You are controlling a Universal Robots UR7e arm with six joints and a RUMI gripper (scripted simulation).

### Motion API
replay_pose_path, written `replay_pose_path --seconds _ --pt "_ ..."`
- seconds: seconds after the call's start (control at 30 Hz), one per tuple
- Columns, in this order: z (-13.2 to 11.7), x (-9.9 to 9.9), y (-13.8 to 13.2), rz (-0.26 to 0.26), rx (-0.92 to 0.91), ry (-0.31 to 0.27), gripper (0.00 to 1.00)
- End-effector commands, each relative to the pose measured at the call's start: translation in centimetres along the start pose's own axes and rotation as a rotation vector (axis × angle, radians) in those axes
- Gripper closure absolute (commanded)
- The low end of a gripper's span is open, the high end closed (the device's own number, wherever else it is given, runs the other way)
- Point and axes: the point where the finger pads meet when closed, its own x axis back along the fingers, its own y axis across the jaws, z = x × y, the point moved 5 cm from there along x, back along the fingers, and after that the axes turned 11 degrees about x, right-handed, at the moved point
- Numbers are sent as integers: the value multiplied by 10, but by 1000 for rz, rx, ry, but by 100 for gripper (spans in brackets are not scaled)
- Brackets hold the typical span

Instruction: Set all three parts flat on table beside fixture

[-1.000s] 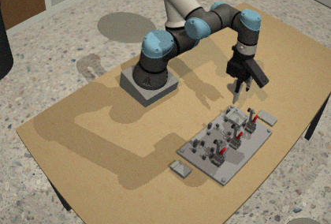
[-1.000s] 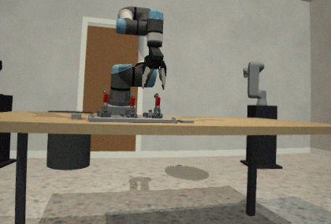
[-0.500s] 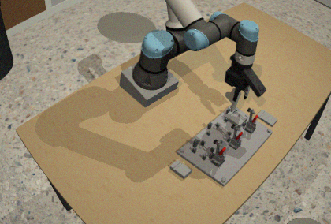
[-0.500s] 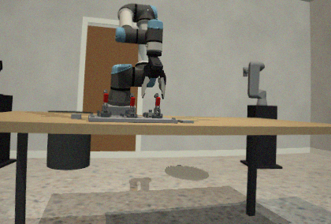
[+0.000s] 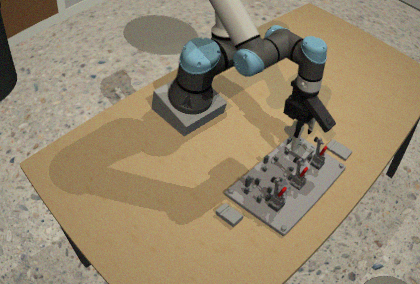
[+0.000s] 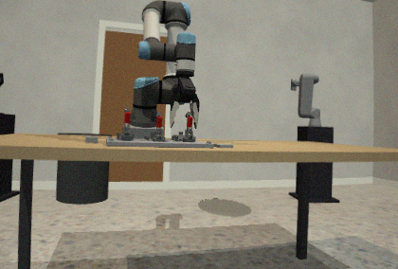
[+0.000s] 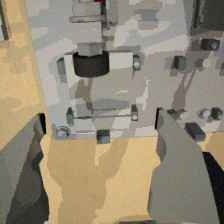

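The grey fixture plate [image 5: 310, 200] [image 6: 156, 144] [image 7: 46, 65] carries three clamps with red handles. One pale, roughly square part [image 5: 301, 149] [image 7: 100, 89] sits between small posts at the plate's far right corner. In the wrist view a clamp's black tip [image 7: 91, 64] overlaps that part's upper edge. A flat grey part [image 5: 340, 149] [image 6: 224, 146] lies on the table beyond the plate's right end. Another grey part [image 5: 229, 215] [image 6: 92, 139] lies on the table off its left end. My gripper [image 5: 303, 133] [image 6: 185, 126] [image 7: 100, 112] is open and empty, just above the seated part's outer edge.
The nearest clamp [image 5: 315, 156] [image 6: 189, 127] stands upright close to my fingers. The middle clamp [image 5: 299, 175] and the left clamp [image 5: 277, 197] stand along the plate, with several small posts beside them. The arm's base block [image 5: 187, 120] is at the table's back.
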Motion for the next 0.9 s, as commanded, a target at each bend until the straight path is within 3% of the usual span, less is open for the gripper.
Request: replay_pose_path --seconds 0.0,0.87 --pt "1 -3 0 0 0 1 41" --pt "1 -8 0 0 0 1 41"
